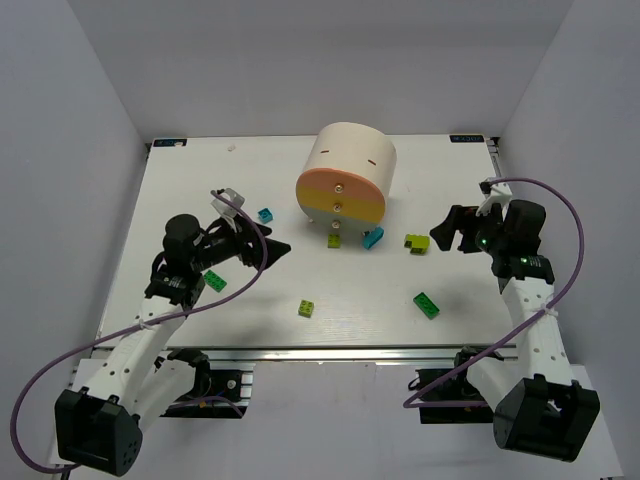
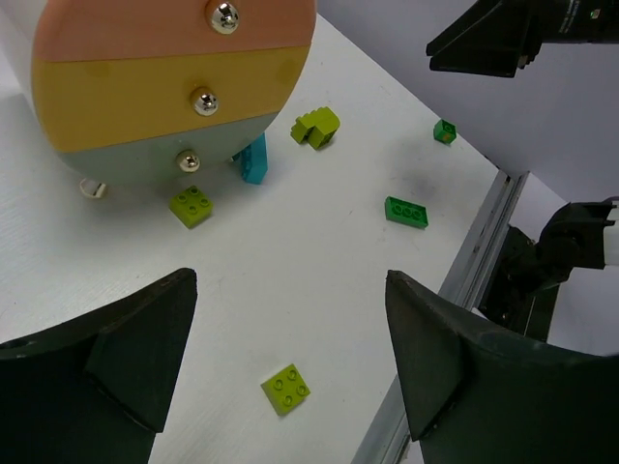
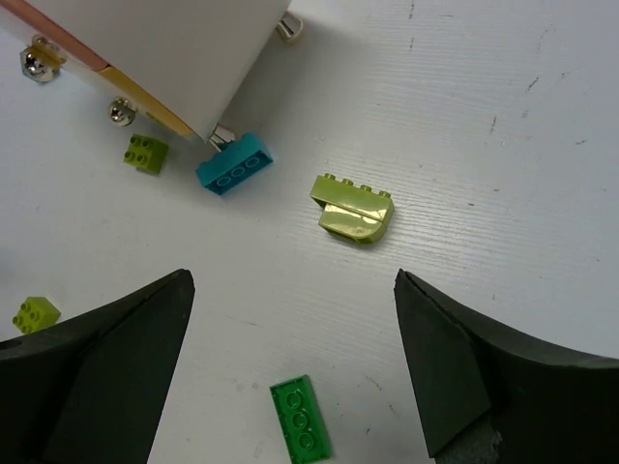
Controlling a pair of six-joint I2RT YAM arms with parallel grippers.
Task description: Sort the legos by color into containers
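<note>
Left fingers [image 2: 116, 362], right fingers [image 3: 97, 382] wide apart

8 legos on the counter [image 1: 200, 180]: 2 teal legos [image 1: 265, 215] [image 1: 373, 237], 3 lime legos [image 1: 334, 240] [image 1: 416, 242] [image 1: 306, 308], 3 dark green legos [image 1: 215, 281] [image 1: 427, 305]. 1 drum [image 1: 350, 160], 3 drawers [image 2: 145, 101], 3 knobs [image 2: 202, 101]. 2 grippers: left gripper [image 1: 270, 245], right gripper [image 1: 447, 235].

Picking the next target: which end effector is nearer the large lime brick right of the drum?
Right. The right end effector hangs open just right of the lime brick; the left end effector is far to its left, beyond the front of the drum.
</note>
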